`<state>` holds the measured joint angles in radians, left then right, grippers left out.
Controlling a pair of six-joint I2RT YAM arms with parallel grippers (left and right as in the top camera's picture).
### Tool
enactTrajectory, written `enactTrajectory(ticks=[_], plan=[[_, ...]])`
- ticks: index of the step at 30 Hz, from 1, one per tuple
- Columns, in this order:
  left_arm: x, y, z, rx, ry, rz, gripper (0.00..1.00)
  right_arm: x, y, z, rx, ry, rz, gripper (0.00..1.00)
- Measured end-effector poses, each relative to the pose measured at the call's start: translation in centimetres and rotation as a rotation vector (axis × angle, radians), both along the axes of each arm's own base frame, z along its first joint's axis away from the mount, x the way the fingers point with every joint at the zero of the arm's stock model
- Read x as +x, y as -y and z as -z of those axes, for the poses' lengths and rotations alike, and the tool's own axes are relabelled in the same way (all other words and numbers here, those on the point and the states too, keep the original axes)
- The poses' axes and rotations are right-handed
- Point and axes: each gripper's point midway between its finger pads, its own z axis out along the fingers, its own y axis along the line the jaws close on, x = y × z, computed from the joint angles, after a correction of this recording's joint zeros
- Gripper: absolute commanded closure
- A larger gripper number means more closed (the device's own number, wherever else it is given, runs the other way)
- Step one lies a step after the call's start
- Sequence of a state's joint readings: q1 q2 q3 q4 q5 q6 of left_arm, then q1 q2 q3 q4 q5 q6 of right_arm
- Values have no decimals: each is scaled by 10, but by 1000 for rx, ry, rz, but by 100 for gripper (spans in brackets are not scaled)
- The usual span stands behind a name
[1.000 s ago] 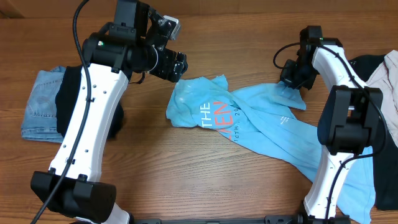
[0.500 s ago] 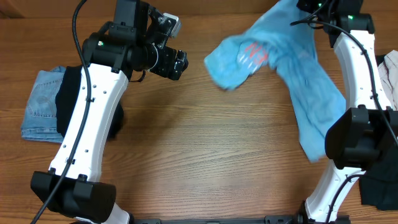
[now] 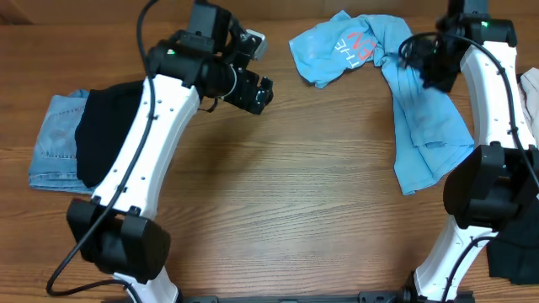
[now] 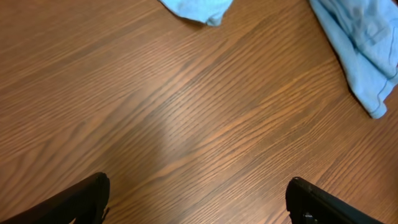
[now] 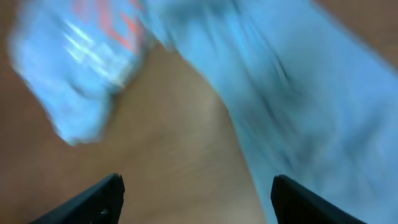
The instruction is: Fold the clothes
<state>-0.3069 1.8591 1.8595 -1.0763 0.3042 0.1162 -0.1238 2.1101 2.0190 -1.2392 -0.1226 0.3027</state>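
The clothes, a light blue T-shirt (image 3: pixel 421 118) with white and red letters, lie crumpled at the back right of the table, one part trailing toward the front. My right gripper (image 3: pixel 434 71) hovers over the shirt. In the blurred right wrist view that gripper (image 5: pixel 199 199) is open, with nothing between its fingers and the shirt (image 5: pixel 280 81) below it. My left gripper (image 3: pixel 257 91) hangs left of the shirt over bare wood. The left wrist view shows it (image 4: pixel 196 199) open and empty, with shirt edges (image 4: pixel 367 50) at the top and right.
A folded pair of jeans (image 3: pixel 50 151) with a black garment (image 3: pixel 105 139) on it lies at the left edge. A dark garment (image 3: pixel 514 252) and a beige cloth (image 3: pixel 530 93) lie at the right edge. The table (image 3: pixel 278 210) is brown wood.
The right gripper lifted the shirt from the table's middle, swung it to the back right and let it go. The left arm shifted a little to the right.
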Motion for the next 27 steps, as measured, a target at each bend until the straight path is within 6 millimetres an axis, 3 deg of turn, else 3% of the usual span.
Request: enactTrajectory(ticks=[3, 9, 10, 15, 17, 19, 21, 27], plan=[[4, 4, 1, -4, 12, 6, 7, -28, 0, 21, -5, -125, -1, 28], [3, 4, 1, -3, 9, 6, 6, -73, 11, 100, -75, -291, 6, 30], [3, 4, 2, -2, 8, 6, 6, -82, 19, 113, -115, -320, 19, 32], [2, 3, 2, -1, 3, 6, 7, -65, 34, 121, -177, -238, 56, 48], [1, 3, 3, 1, -2, 6, 7, -62, 37, 124, -190, -221, 68, 49], [0, 3, 3, 2, -7, 6, 7, -60, 38, 126, -198, -209, 74, 79], [0, 3, 3, 2, -8, 6, 8, -62, 39, 128, -200, -215, 82, 94], [0, 3, 3, 3, -7, 6, 14, -86, 37, 122, -204, -304, 64, 96]])
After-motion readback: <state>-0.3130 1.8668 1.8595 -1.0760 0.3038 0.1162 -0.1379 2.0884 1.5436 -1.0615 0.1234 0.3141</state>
